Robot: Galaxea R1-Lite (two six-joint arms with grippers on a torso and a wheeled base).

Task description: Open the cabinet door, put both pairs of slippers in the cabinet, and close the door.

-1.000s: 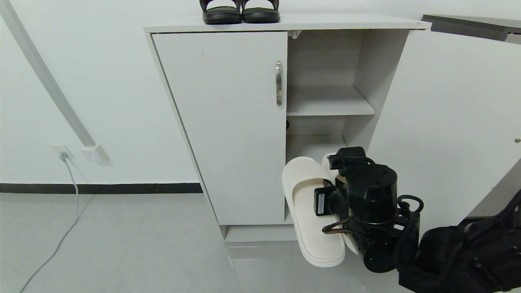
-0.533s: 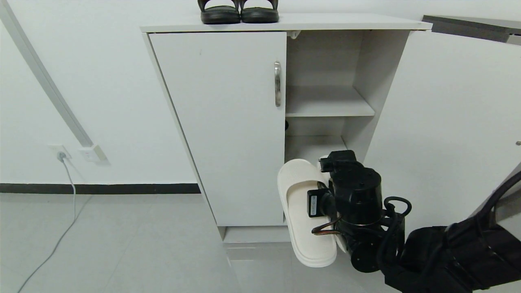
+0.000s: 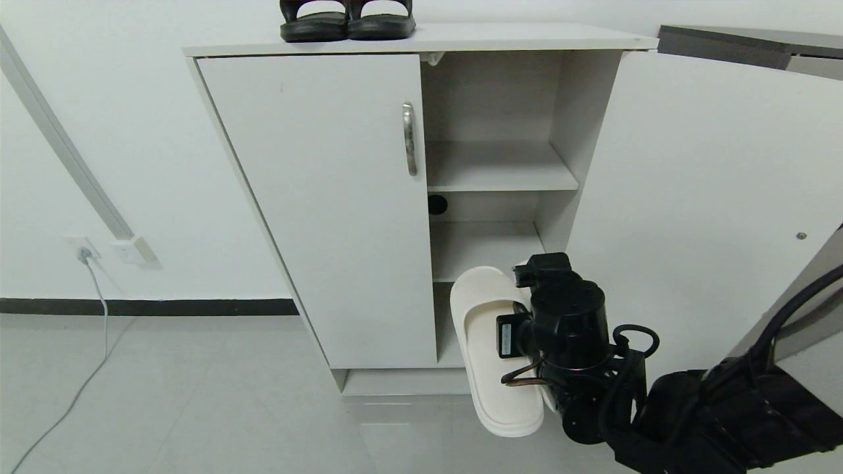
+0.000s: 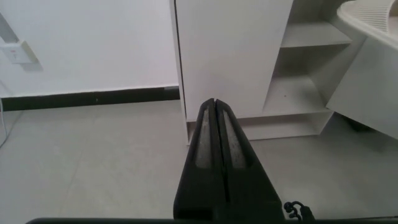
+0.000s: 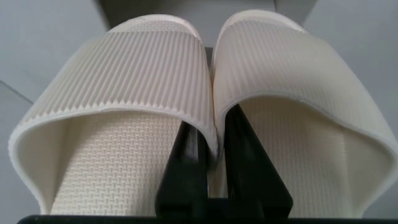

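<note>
The right end effector (image 5: 214, 158) was clamped on the pair of white slippers (image 3: 490, 349), its two fingers (image 5: 186, 168) pinching the touching inner edges of the straps so that both slippers hung together, soles outward and toes pointing up and away from it. The pair was held in the air above the floor (image 3: 197, 408), with the toes just in front of the open half of the cabinet (image 3: 421, 45).

Directly beyond the right end effector lay the lower shelf (image 3: 484, 247), and higher beyond that the upper shelf (image 3: 494, 168). To its right stood the right door (image 3: 691, 197), swung wide open. To its left was the left door (image 3: 316, 197), closed, with its upright metal handle (image 3: 409, 138) near the edge that faced the opening. Well above it and off to its left, the black slippers (image 3: 347, 20) sat side by side on the cabinet's top.

The left end effector (image 4: 214, 109) had its fingers pressed together with nothing between them, above the floor, the cabinet's closed door and open shelves ahead of it.
</note>
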